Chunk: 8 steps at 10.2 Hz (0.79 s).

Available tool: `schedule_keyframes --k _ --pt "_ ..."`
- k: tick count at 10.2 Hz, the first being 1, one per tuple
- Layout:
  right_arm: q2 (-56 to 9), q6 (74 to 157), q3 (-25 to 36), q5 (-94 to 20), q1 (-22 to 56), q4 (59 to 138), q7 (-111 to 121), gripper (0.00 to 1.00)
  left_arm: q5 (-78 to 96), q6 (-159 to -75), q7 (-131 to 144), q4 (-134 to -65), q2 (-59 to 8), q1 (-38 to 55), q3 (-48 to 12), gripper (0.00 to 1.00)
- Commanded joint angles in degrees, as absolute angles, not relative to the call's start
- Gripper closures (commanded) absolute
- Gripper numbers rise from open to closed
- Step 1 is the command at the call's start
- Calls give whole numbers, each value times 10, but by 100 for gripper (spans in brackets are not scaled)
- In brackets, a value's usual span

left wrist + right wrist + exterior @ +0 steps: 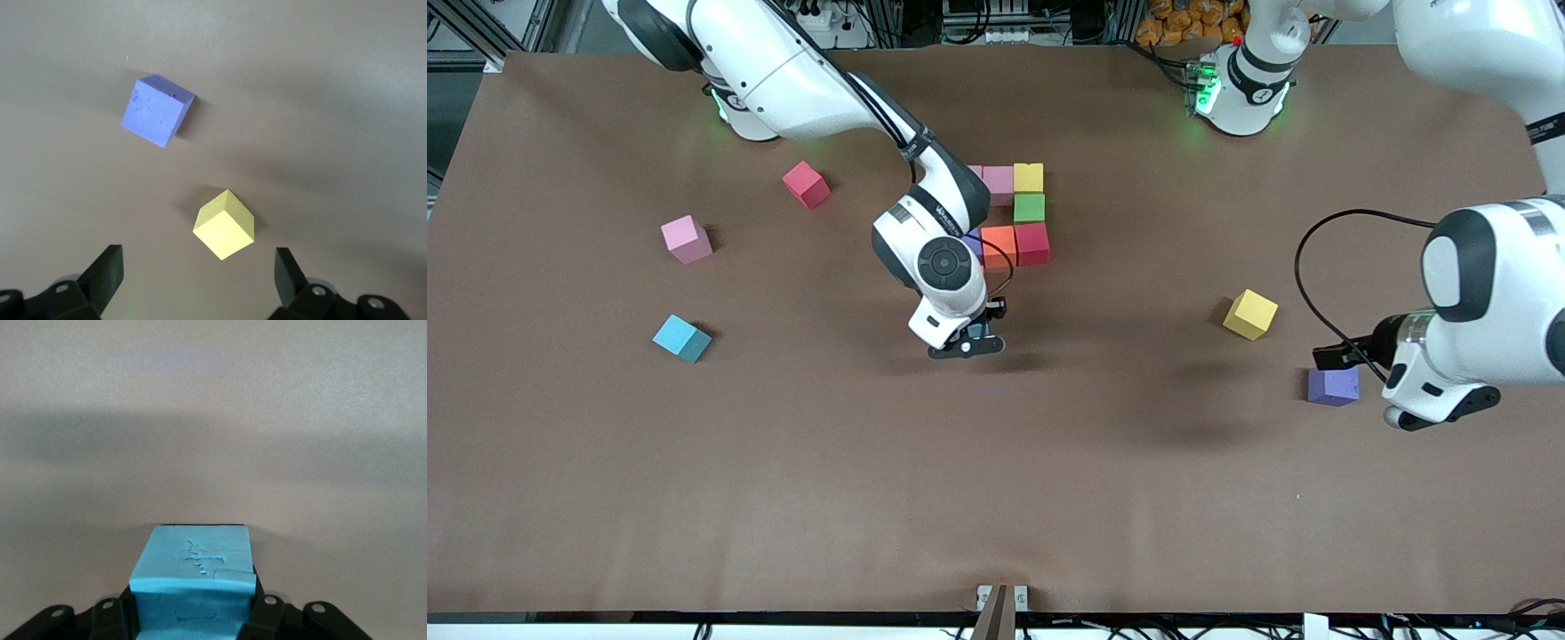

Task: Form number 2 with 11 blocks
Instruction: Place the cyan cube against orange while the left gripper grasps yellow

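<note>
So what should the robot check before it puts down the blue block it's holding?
1. Right gripper shut on the teal-blue block: ok.
2. Right gripper over bare table, nearer the camera than the started digit: ok.
3. Which cell the digit needs next: cannot tell, the right arm hides part of it.
4. Left gripper open, moving over the loose yellow block and purple block, away from the digit: ok.
5. Spare blocks left, pink block, red block: ok.
</note>
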State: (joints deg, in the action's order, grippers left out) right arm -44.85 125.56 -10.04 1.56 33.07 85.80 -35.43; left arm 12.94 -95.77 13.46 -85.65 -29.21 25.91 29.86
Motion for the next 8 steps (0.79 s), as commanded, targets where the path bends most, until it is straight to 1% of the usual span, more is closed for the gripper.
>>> schedule_keyframes --k 1,3,5,8 --pt "-453 1258 -97 17 337 853 -366 100 112 -1043 171 -1003 -215 286 305 0" --pt "-453 1254 -97 18 337 854 -367 100 112 -1064 249 -1047 -207 304 304 0" --pt "-452 1252 -97 18 337 854 -367 100 112 -1153 293 -1136 -179 317 303 0" --pt "-451 1251 -97 18 338 854 -374 100 113 -1277 337 -1231 -183 335 302 0"
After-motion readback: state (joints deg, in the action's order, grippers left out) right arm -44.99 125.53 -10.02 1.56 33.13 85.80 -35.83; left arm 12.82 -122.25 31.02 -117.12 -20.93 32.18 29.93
